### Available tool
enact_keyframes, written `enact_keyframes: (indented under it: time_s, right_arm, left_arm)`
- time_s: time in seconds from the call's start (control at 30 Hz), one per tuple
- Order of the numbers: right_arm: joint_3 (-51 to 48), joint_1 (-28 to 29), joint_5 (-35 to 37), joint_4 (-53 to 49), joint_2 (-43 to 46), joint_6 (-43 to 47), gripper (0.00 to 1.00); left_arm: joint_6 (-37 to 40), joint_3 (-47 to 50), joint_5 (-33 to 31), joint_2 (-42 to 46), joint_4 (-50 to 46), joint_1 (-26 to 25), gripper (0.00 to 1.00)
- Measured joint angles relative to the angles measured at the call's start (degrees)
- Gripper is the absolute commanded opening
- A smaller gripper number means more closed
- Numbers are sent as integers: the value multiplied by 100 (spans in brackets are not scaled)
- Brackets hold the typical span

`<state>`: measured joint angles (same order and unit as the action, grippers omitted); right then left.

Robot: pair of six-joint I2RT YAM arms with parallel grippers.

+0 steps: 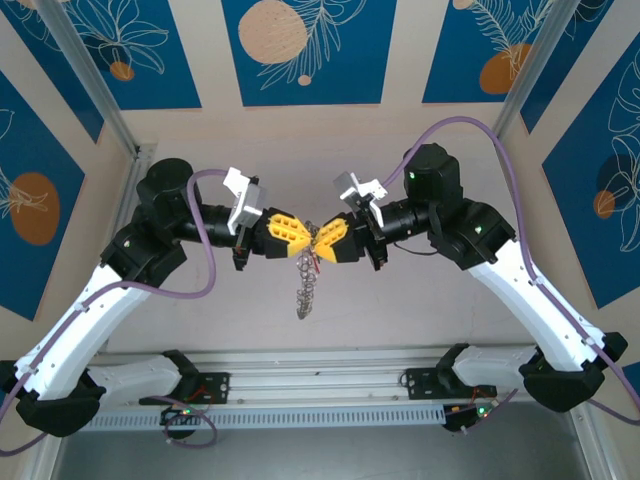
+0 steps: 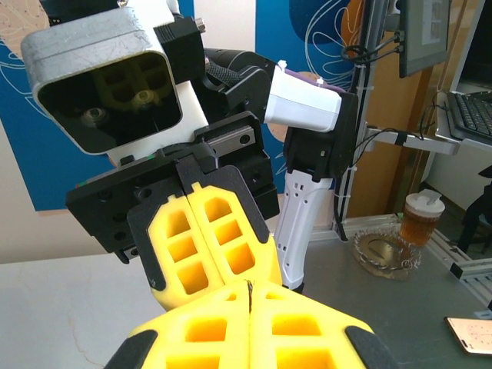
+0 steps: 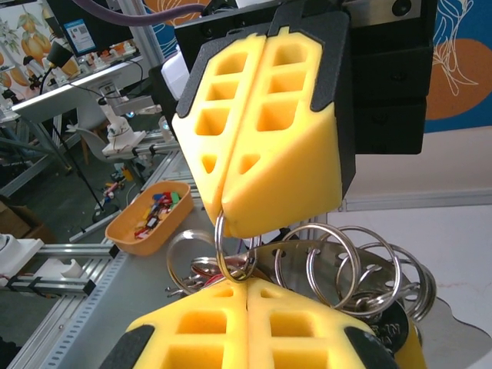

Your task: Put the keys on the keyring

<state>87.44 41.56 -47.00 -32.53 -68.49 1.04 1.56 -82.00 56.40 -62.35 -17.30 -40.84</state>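
Above table (image 1: 400,310) centre, left gripper (image 1: 303,240) and right gripper (image 1: 322,241) both pinching keyring (image 1: 307,285); tag (image 3: 388,332) lettering unreadable.

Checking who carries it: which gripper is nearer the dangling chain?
Left, narrowly: the chain hangs just under the left gripper; the right gripper sits slightly to its right.
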Motion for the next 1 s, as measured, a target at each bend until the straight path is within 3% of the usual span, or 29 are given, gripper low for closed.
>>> enact_keyframes:
  time_s: [0.17,0.3,0.4,0.7,1.0]
  right_arm:
    - [20,11,11,2,-66,0,9]
    - [20,11,118,-4,-55,46,22]
    - [-50,11,356,-2,131,61,26]
    - [-149,-33,957,0,986,107,27]
    - [-140,24,951,369,678,35,25]
  left_arm:
    - [-26,4,0,0,109,0,0]
    - [-46,26,-9,2,190,0,0]
    - [-63,66,-52,17,234,0,0]
    - [-155,157,-94,42,452,0,0]
    - [-494,433,-94,79,918,0,0]
